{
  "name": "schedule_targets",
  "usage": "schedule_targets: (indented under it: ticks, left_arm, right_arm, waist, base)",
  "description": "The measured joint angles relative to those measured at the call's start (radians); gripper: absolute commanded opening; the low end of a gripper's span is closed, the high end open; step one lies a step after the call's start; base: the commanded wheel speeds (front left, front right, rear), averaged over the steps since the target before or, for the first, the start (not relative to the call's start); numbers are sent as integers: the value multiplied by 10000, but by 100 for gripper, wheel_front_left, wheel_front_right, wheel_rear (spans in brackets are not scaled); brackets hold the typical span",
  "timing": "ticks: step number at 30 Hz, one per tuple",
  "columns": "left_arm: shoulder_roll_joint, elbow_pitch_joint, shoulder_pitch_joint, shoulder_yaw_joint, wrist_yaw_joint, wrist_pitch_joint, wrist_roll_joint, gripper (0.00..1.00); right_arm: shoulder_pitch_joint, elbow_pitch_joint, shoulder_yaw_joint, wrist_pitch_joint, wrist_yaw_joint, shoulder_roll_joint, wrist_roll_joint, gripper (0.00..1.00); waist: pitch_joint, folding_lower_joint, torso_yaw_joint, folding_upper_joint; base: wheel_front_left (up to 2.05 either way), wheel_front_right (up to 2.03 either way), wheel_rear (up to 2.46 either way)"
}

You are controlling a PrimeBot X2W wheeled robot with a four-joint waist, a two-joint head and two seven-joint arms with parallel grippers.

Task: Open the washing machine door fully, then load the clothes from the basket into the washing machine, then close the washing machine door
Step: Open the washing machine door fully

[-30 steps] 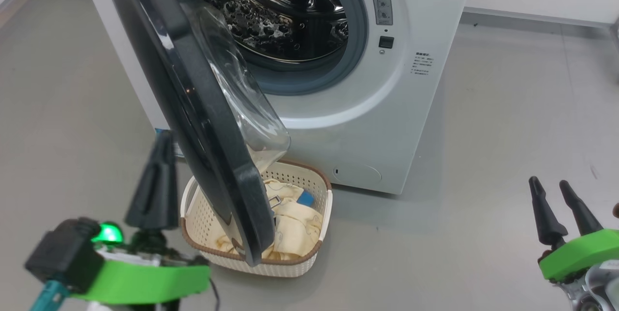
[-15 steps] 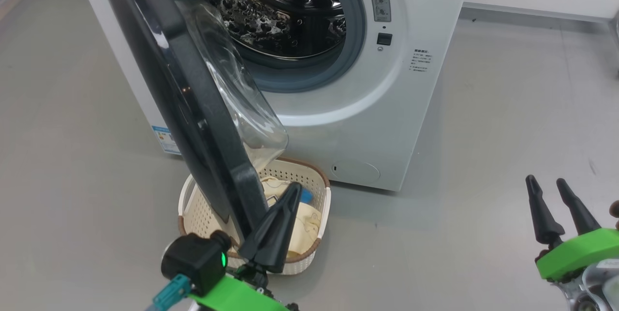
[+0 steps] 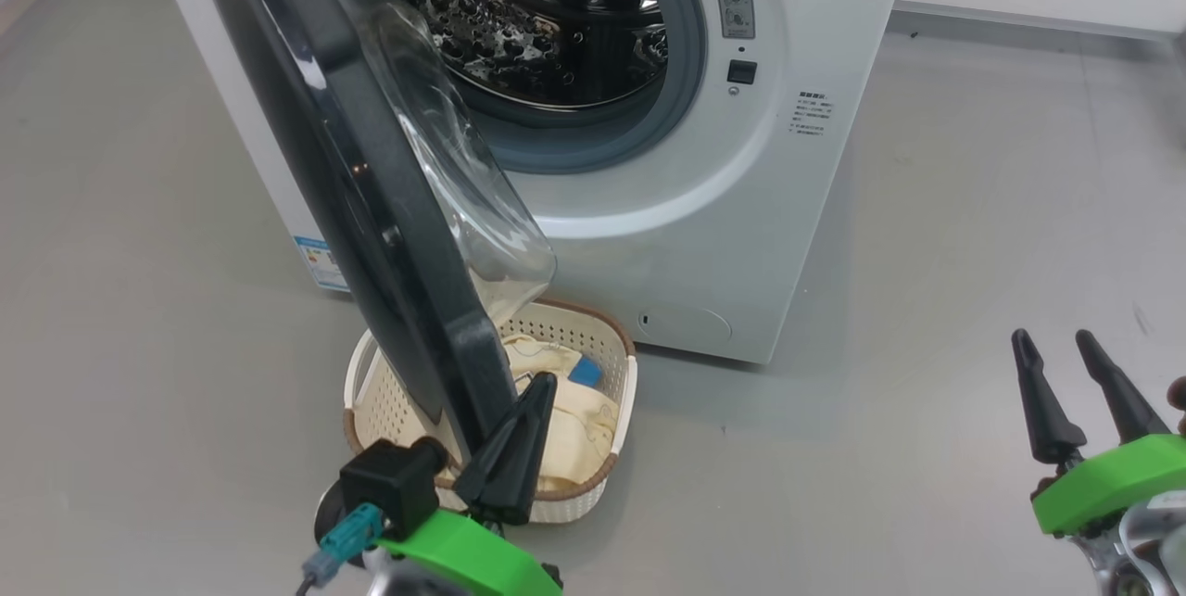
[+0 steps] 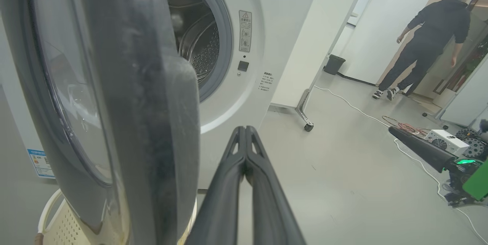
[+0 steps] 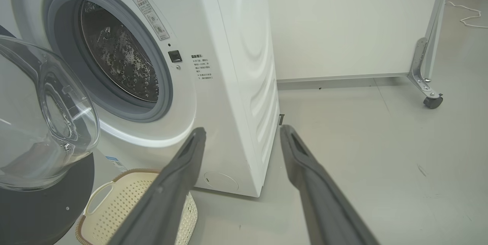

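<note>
Door state: washing machine door (image 3: 389,234) is part-open, swung out from the washing machine (image 3: 704,234). It runs as a diagonal from upper left of the head frame down to lower centre, glass bowl (image 3: 463,188) facing the drum (image 3: 519,12). Dimpled steel and the grey gasket (image 3: 681,86) are visible through the opening, upper centre.

Basket (image 3: 387,406) is on the floor just in front of the machine, lower centre of the head frame, partly covered by the door's lower edge. Clothes (image 3: 579,424) are in the basket, pale yellow with a blue patch (image 3: 584,372) towards the back.

Left gripper (image 3: 547,381): fingers pressed together, nothing between them. It's bottom centre of the head frame, with the tip just beside the door's lower rim and over the basket. Left wrist view puts the rim immediately left of the fingers (image 4: 228,184); can't tell if they touch.

Right gripper (image 3: 1051,336): fingers spread, empty, at lower right of the head frame over bare floor, well apart from machine and basket.

Person (image 4: 432,28) in dark clothing is at the upper right of the left wrist frame, far back.
</note>
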Motion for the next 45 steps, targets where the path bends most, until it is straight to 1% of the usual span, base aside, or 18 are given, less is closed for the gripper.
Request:
schedule_targets:
  ticks: [7, 13, 22, 30, 36, 45]
  left_arm:
    - [-15, 777, -360, 169, -6, -259, -238, 0]
    - [-102, 1183, -568, 198, -8, -426, -380, 0]
    - [-107, 1429, -605, 232, -8, -600, -424, 0]
    - [58, 1396, -593, 299, 12, -602, -424, 0]
    - [198, 1114, -426, 351, 316, -602, -420, 0]
    - [598, 537, 55, 696, 711, -598, -420, 0]
  right_arm:
    - [1, -33, -157, 0, 0, 69, -138, 100]
    - [2, -50, -190, 0, 0, 69, -188, 100]
    - [2, -96, -272, 0, 0, 69, -201, 100]
    - [2, -96, -284, 0, 0, 69, -201, 100]
    - [11, -100, -290, 0, 0, 67, -199, 100]
    - [249, -109, -257, 0, 0, 67, -199, 100]
  waist:
    - [33, 0, 55, 0]
    - [70, 0, 141, 0]
    - [146, 0, 399, 0]
    - [112, 0, 707, 0]
    - [47, 0, 986, 0]
    - [-8, 0, 1487, 0]
  base:
    - [0, 0, 0]
    - [0, 0, 0]
    - [0, 0, 0]
    - [0, 0, 0]
    - [0, 0, 0]
    - [0, 0, 0]
